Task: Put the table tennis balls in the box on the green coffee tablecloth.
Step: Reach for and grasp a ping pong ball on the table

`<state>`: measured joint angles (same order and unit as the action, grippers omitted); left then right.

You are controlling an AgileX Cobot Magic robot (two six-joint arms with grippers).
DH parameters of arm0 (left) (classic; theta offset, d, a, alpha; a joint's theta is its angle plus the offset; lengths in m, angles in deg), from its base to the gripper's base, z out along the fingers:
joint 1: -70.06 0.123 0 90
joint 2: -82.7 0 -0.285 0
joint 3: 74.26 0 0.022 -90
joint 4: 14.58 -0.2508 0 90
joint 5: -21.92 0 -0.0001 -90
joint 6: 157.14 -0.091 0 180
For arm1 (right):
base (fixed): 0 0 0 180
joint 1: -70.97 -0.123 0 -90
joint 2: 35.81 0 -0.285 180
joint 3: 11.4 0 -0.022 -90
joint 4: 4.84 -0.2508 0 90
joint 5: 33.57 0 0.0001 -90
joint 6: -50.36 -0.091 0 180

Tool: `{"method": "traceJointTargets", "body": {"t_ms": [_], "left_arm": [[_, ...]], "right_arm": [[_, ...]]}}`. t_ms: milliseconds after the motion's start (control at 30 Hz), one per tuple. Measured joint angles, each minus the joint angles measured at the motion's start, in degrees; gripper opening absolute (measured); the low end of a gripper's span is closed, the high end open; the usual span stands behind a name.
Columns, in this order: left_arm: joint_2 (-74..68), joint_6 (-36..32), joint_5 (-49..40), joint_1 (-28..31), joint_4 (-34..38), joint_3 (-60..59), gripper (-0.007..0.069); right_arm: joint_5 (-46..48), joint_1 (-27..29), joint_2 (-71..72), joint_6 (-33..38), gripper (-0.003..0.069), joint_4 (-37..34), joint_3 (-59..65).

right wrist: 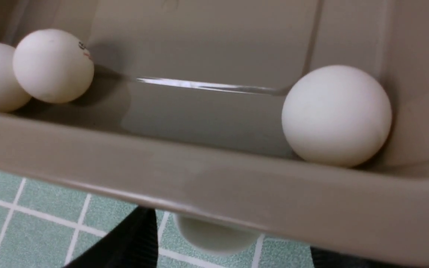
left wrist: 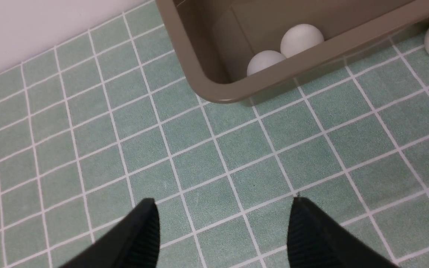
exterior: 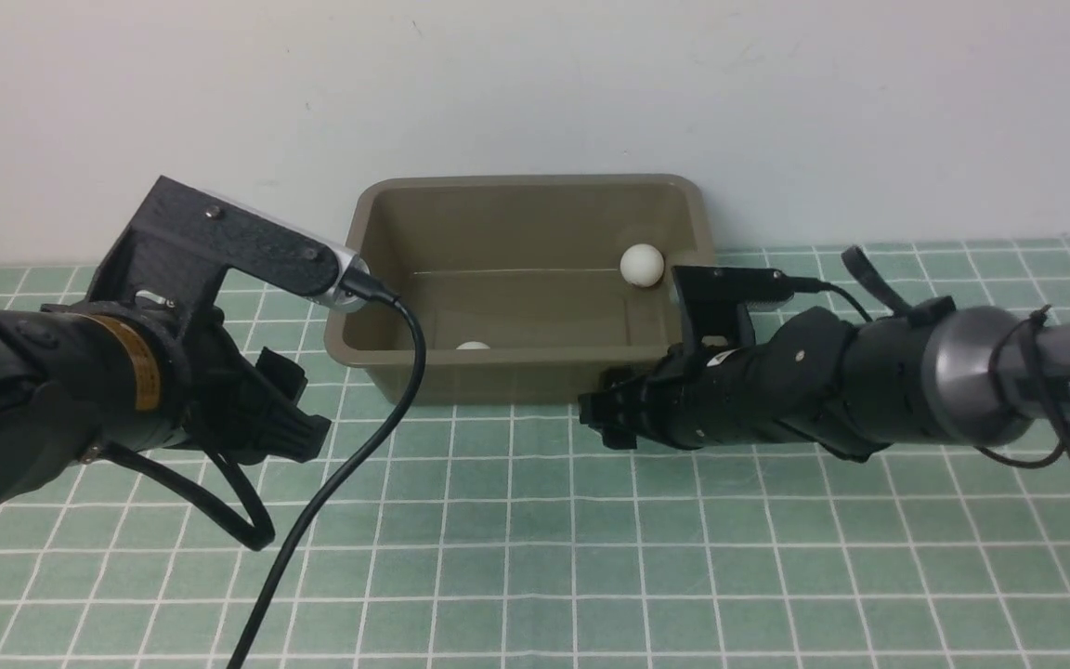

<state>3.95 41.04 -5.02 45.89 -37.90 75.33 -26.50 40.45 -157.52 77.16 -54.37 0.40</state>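
- The loose ball (right wrist: pixel 214 236) lies on the tablecloth (exterior: pixel 516 557), just outside the near wall of the box (exterior: pixel 507 376). The box's rim hides its top in the right wrist view. The picture's edge cuts it off in the left wrist view, and the right gripper (exterior: pixel 602 420) blocks it in the front view.
- Three more balls lie in the box. A pair (right wrist: pixel 52 65) sits side by side by the near wall at the left end, and a single ball (exterior: pixel 641 265) sits toward the right end. From the front, the near wall hides all of the pair but one ball's top.
- The right arm comes in from the right, low and nearly level, with its tip just in front of the box's near wall.
- The right gripper's fingers are spread with the loose ball between them, and it grips nothing. Cloth shows between the ball and one finger (right wrist: pixel 125 245). The other finger barely shows at the picture's bottom.
- The left gripper (left wrist: pixel 223 230) hangs over bare tablecloth near the box's left near corner. Its fingers are wide apart and hold nothing, well apart from the loose ball.
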Motion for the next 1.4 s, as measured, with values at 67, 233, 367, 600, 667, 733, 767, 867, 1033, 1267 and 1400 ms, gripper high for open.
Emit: {"method": "traceJointTargets", "body": {"t_ms": [67, 233, 367, 600, 667, 733, 767, 867, 1033, 1267, 1400], "left_arm": [[0.0, 0.0, 0.0, 0.0, 0.0, 0.0, 0.0415], [0.0, 0.0, 0.0, 0.0, 0.0, 0.0, 0.0415], [0.0, 0.0, 0.0, 0.0, 0.0, 0.0, 0.0415], [0.0, 0.0, 0.0, 0.0, 0.0, 0.0, 0.0415], [0.0, 0.0, 0.0, 0.0, 0.0, 0.0, 0.0415], [0.0, 0.0, 0.0, 0.0, 0.0, 0.0, 0.0415], [0.0, 0.0, 0.0, 0.0, 0.0, 0.0, 0.0415], [0.0, 0.0, 0.0, 0.0, 0.0, 0.0, 0.0415], [0.0, 0.0, 0.0, 0.0, 0.0, 0.0, 0.0415], [0.0, 0.0, 0.05, 0.0, 0.0, 0.0, 0.0415], [0.0, 0.0, 0.05, 0.0, 0.0, 0.0, 0.0415]], "right_arm": [[0.0, 0.0, 0.0, 0.0, 0.0496, 0.0, -0.02], [0.0, 0.0, 0.0, 0.0, 0.0496, -0.23, -0.07], [0.56, 0.0, 0.0, 0.0, 0.0496, -0.81, -0.07], [3.0, 0.0, 0.0, 0.09, 0.0496, -1.46, -0.07], [3.0, 0.0, 0.0, 0.59, 0.0496, -1.46, -0.07], [2.62, -0.06, 0.0, 0.92, 0.0496, -1.46, -0.07], [2.34, -0.06, 0.0, 1.08, 0.0496, -1.46, -0.07], [1.72, -0.18, 0.0, 1.18, 0.0496, -1.5, -0.07], [0.99, -0.5, 0.0, 1.31, 0.0496, -1.5, -0.07], [-0.05, -0.57, -0.06, 1.31, 0.0496, -1.5, -0.78], [0.12, -0.57, -0.37, 1.31, 0.0496, -1.5, -1.91]]}}
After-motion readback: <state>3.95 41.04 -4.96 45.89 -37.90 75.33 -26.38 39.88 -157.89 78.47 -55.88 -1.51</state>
